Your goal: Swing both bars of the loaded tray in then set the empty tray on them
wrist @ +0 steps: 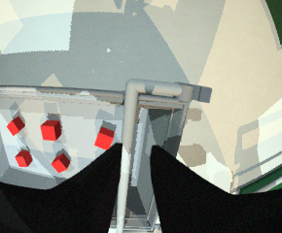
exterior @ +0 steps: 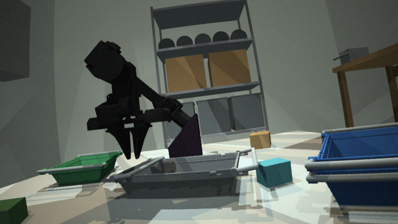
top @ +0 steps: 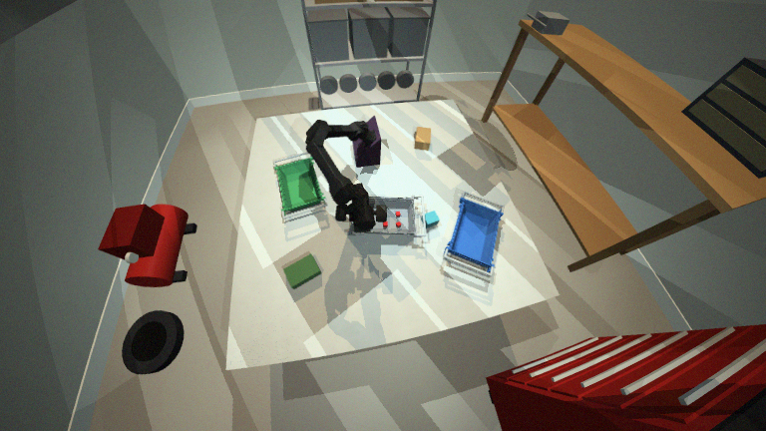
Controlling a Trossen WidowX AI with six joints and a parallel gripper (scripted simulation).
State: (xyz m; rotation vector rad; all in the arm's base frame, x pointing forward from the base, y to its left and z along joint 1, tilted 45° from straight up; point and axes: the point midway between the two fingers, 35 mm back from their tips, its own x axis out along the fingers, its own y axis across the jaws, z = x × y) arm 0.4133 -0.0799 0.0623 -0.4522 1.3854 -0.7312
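The loaded grey tray (top: 410, 221) (exterior: 187, 187) (wrist: 58, 91) stands mid-table with several red blocks (top: 398, 223) (wrist: 51, 130) inside. Its left bar (exterior: 140, 167) (wrist: 127, 116) lies in across the top near the left end. Its right bar (exterior: 254, 157) sticks out beyond the right end. My gripper (exterior: 132, 157) (wrist: 136, 150) points down just above the left end, fingers slightly apart, holding nothing; the bar passes close by the left fingertip in the wrist view. A blue tray (top: 474, 234) (exterior: 366, 187) and a green tray (top: 298, 184) (exterior: 79, 177) stand empty on either side.
A teal block (top: 431, 218) (exterior: 274, 171) sits close by the grey tray's right end. A green block (top: 302, 270) (exterior: 13, 209) lies front left. An orange block (top: 422, 138) (exterior: 260, 140) and a dark purple wedge (top: 367, 150) (exterior: 189, 143) stand behind.
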